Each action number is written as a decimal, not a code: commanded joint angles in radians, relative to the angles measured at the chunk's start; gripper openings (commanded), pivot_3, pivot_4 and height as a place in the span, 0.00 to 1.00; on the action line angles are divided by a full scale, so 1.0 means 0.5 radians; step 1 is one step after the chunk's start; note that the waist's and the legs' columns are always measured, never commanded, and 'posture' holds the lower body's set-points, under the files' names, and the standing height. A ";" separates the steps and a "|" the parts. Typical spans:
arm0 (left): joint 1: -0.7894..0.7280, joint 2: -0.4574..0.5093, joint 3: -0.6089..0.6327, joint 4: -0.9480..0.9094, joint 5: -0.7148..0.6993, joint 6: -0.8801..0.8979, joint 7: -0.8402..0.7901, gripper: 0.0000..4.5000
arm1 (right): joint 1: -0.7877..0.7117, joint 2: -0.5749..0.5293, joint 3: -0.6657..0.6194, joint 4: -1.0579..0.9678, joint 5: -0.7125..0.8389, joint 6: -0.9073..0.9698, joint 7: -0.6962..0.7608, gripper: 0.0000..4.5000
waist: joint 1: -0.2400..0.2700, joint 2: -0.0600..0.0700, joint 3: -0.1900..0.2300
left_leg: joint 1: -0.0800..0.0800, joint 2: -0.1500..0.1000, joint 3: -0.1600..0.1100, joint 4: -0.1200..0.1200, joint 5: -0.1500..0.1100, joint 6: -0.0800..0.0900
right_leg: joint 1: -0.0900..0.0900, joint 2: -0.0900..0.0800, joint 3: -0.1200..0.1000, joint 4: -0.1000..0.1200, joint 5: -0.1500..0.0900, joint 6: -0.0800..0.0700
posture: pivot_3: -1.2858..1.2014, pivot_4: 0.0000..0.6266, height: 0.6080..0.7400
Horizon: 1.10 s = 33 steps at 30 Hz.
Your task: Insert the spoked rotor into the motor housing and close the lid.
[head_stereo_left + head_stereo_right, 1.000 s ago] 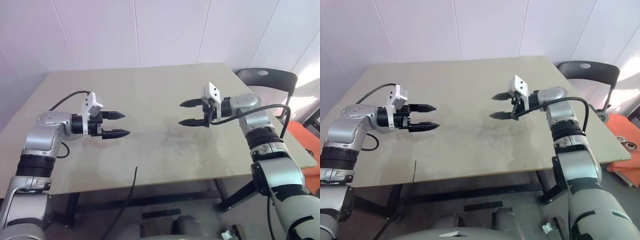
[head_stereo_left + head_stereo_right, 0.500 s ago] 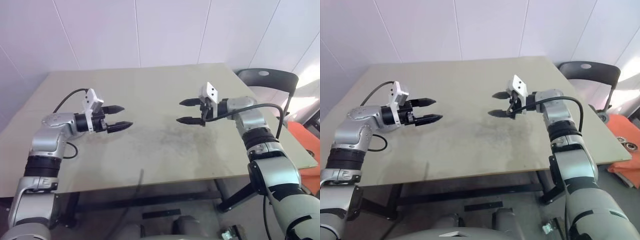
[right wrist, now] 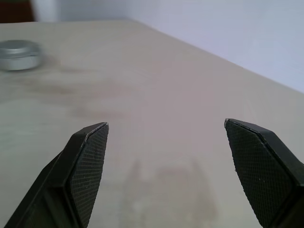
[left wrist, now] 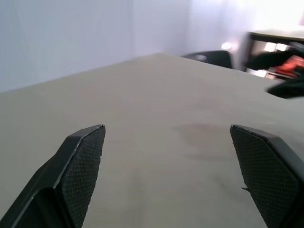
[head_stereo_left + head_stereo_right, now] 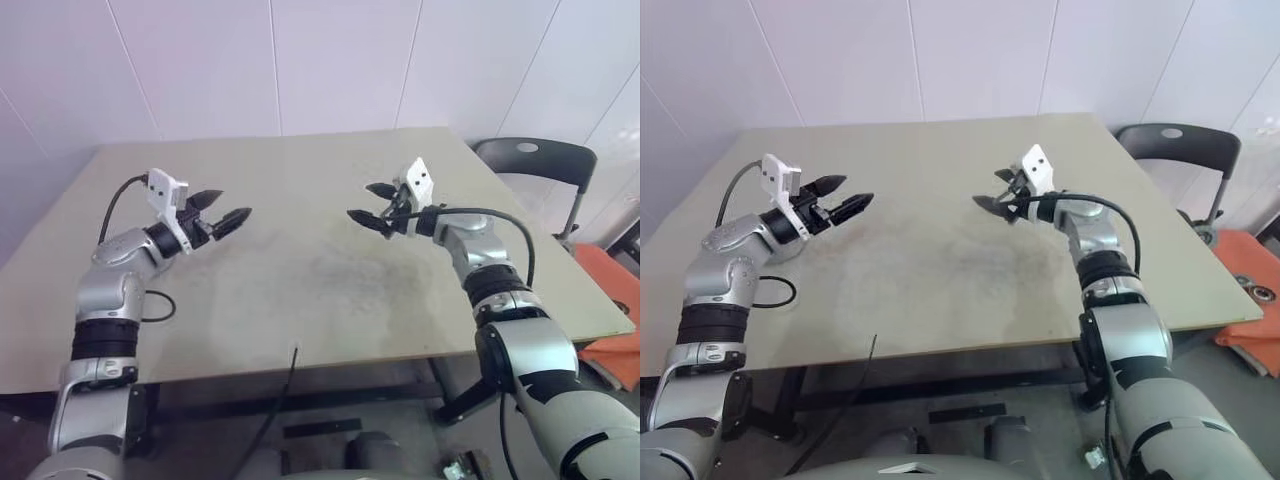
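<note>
Both arms hover above the wide beige wooden desk (image 5: 300, 290). The left claw (image 5: 222, 208) has its two black fingers spread apart and grips nothing; the right claw (image 5: 370, 204) is likewise parted and empty, and the two point roughly toward each other across the desk's middle.

In the head views the desk top in front of the robot carries a round silver-grey part on the left, mostly hidden behind the left wrist. In the right wrist view a low round silver-grey metal piece (image 3: 19, 54) sits on the desk, well apart from that claw; it may be the lid, but I cannot tell.

The spoked rotor and the motor housing cannot be placed from these pictures. Judging by this, every step remains: grasping the rotor, seating it, closing the lid.
</note>
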 commanded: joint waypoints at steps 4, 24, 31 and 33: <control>-0.062 -0.137 0.172 0.091 0.021 -0.220 0.381 0.99 | -0.147 0.078 -0.123 0.215 -0.049 -0.162 -0.623 0.91 | -0.003 0.000 0.000 | -0.002 0.000 0.000 -0.001 0.000 0.000 | -0.002 -0.003 0.000 -0.002 0.000 0.000 | 0.52 0.00 1.00; 0.325 -0.747 0.328 -0.371 -0.160 -0.138 1.180 0.99 | -0.084 0.572 -0.482 0.271 0.196 -0.031 -1.071 0.91 | -0.003 -0.001 -0.001 | -0.006 -0.002 -0.001 0.000 0.000 0.000 | -0.002 -0.004 -0.002 -0.005 0.003 0.004 | 0.52 0.00 1.00; 0.344 -0.692 0.371 -0.482 -0.207 -0.071 1.199 0.99 | -0.119 0.592 -0.504 0.235 0.228 -0.082 -0.975 0.91 | -0.005 -0.001 -0.002 | -0.005 0.000 -0.001 0.000 0.000 0.000 | -0.001 0.002 -0.001 -0.005 0.004 0.003 | 0.52 0.00 1.00; 0.349 -0.690 0.366 -0.512 -0.210 -0.071 1.204 0.99 | -0.125 0.610 -0.506 0.211 0.239 -0.095 -0.945 0.91 | -0.006 -0.001 -0.002 | -0.005 0.000 -0.001 0.000 0.000 0.000 | -0.002 0.002 -0.001 -0.005 0.004 0.003 | 0.52 0.00 1.00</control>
